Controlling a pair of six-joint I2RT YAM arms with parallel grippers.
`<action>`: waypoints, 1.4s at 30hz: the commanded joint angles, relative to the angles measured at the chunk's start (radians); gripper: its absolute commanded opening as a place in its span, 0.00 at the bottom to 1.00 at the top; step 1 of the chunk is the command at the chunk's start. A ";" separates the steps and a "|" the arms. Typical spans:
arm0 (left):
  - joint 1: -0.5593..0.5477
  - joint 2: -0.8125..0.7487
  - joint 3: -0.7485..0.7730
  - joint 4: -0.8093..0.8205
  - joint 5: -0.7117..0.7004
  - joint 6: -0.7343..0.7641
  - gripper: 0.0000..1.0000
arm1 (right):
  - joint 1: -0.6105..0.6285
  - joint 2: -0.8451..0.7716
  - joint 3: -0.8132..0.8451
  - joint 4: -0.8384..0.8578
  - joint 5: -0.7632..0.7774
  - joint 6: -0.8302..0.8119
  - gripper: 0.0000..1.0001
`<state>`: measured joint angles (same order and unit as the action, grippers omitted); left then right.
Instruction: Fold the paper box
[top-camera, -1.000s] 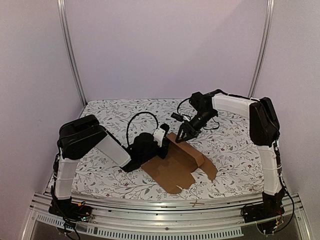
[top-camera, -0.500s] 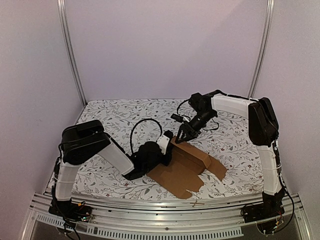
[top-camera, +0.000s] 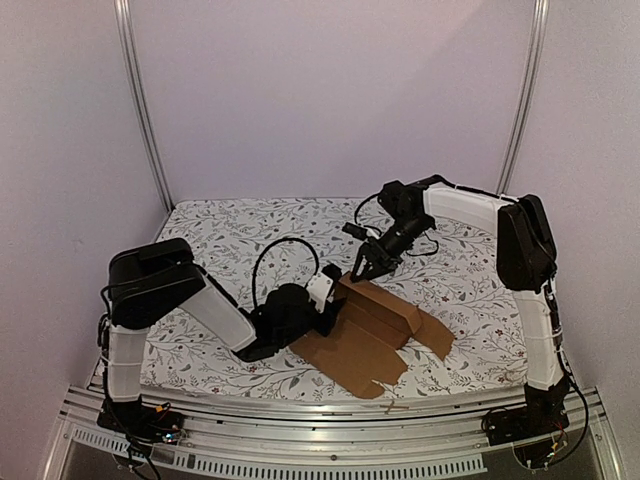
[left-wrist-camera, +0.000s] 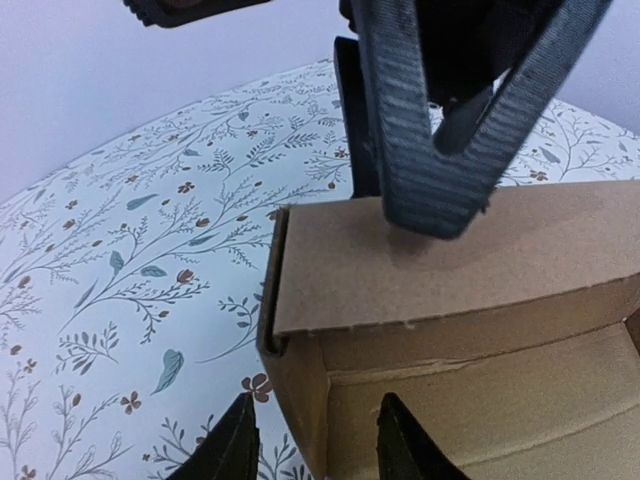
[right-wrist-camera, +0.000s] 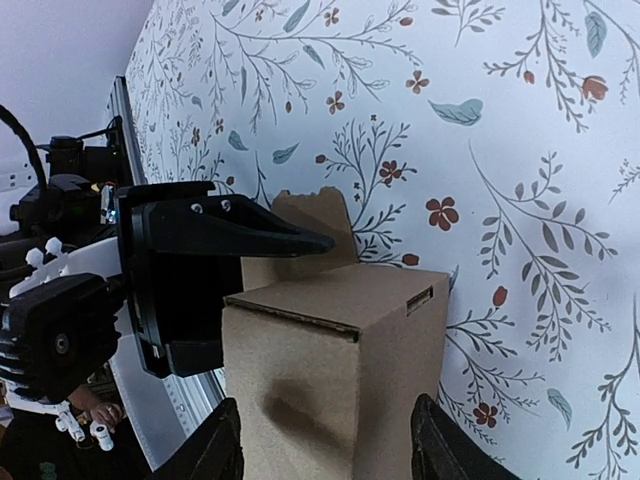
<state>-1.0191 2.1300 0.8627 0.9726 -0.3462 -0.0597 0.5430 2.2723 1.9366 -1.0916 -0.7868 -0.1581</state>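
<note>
Top external view: the paper box (top-camera: 375, 330) lies partly folded on the middle of the table, toward the front edge, with a gripper at its left end and another at its far end.
Box shape: the far left end stands up as a low rectangular section; the rest lies flat, with flaps spread toward the near right.
Left wrist view: the box (left-wrist-camera: 450, 260) shows a flap folded over the top, an open hollow below it, and a raised corner facing the camera.
Left gripper (left-wrist-camera: 315, 440): low at that corner, fingers apart, the corner wall between them with a gap on each side.
Right gripper (top-camera: 362, 268): reaches down onto the raised end from the far side, fingers partly open, one fingertip (left-wrist-camera: 430, 215) touching the top flap.
Tablecloth (top-camera: 230, 230): white with a leaf and flower print, directly under the box.
Surroundings: metal rail (top-camera: 300, 415) along the front edge, two metal uprights (top-camera: 140, 100) behind, plain pale walls.
</note>
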 joint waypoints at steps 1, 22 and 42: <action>0.000 -0.139 -0.040 -0.106 0.025 0.033 0.45 | -0.068 -0.104 0.037 -0.036 0.000 -0.004 0.58; 0.147 -0.276 0.296 -0.763 0.398 -0.047 0.56 | -0.130 -0.691 -0.684 0.038 0.408 -0.306 0.65; 0.215 -0.123 0.184 -0.519 0.539 -0.195 0.46 | -0.056 -0.705 -0.760 0.032 0.397 -0.325 0.65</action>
<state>-0.8242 1.9835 1.1007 0.4255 0.1734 -0.2111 0.4660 1.5787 1.1896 -1.0626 -0.3870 -0.4755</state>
